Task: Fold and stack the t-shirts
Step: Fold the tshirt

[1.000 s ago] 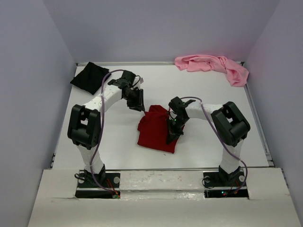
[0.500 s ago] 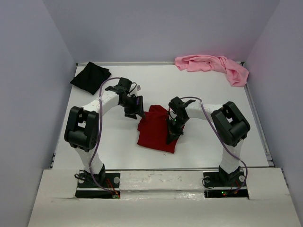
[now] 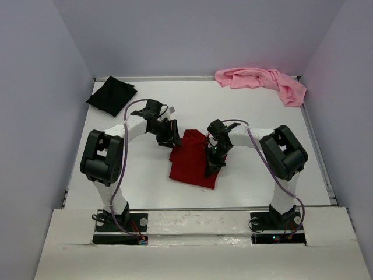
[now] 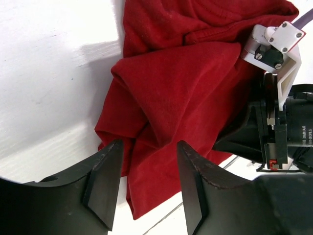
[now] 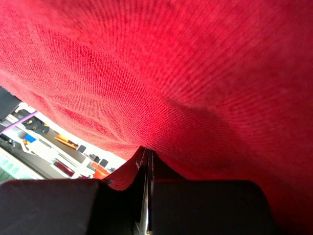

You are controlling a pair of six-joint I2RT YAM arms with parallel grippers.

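The white table (image 3: pixel 250 116) carries all three garments. The light pink t-shirt (image 3: pixel 262 81) lies crumpled along the far edge toward the far right corner. The dark red t-shirt (image 3: pixel 189 166) lies partly folded at the middle, between the two arms. The black t-shirt (image 3: pixel 111 95) sits as a compact, seemingly folded shape in the far left corner. The right gripper (image 3: pixel 211 168) is clamped on the red shirt's right side; its wrist view shows a ridge of cloth pinched between the closed fingers. The left gripper (image 3: pixel 170 139) hovers at the shirt's far left corner with its jaws apart and nothing between them, a rumpled fold (image 4: pixel 166 93) lying just below. To grasp well, I judge it should descend astride that fold's edge alone, taking the top layer without the ones beneath. Meanwhile the right holds firm so the cloth is not dragged; catching a stray wrinkle would skew the fold.
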